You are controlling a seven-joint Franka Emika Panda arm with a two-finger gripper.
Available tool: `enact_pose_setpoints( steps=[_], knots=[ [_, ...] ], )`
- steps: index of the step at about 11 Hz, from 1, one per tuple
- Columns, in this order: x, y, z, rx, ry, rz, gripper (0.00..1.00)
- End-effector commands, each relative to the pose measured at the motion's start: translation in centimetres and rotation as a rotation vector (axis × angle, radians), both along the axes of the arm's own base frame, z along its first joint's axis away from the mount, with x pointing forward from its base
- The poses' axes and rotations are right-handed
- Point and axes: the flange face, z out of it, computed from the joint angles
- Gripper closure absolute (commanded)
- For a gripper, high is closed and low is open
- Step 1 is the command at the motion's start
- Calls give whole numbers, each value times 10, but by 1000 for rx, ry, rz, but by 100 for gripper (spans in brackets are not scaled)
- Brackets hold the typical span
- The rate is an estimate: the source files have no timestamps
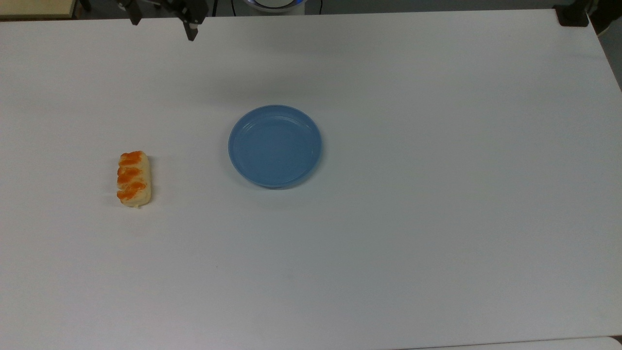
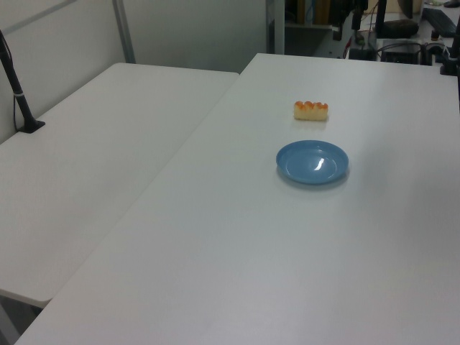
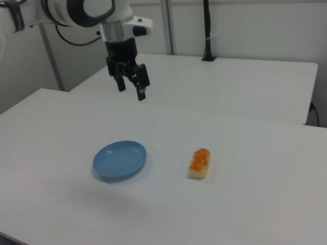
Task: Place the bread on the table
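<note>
The bread (image 1: 133,178), a pale bun with orange glazed patches, lies flat on the white table (image 1: 437,218) at the top view's left, well apart from the blue plate (image 1: 275,146). My gripper (image 1: 162,25) hangs high at the top view's upper edge, open and holding nothing. In the right view the gripper (image 3: 132,91) hovers well above the table (image 3: 255,214), beyond the plate (image 3: 119,160), and the bread (image 3: 199,163) rests to the plate's right. The left view has the bread (image 2: 310,110) just behind the plate (image 2: 313,161).
A second white table (image 2: 93,165) adjoins on the left view's left, carrying a black clamped post (image 2: 18,93). Another black clamp (image 1: 573,17) sits at the top view's upper right corner. The blue plate holds nothing.
</note>
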Motion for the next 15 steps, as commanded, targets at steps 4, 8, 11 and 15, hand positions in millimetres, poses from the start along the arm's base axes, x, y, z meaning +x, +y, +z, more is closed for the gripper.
enact_pose_setpoints(
  steps=[4, 8, 11, 15],
  knots=[
    [-13, 5, 12, 13, -21, 310, 0],
    [-11, 37, 2, 57, -28, 265, 0],
    [-17, 34, 11, 47, -73, 261, 0],
    [-24, 31, 23, 50, -66, 255, 0]
  ],
)
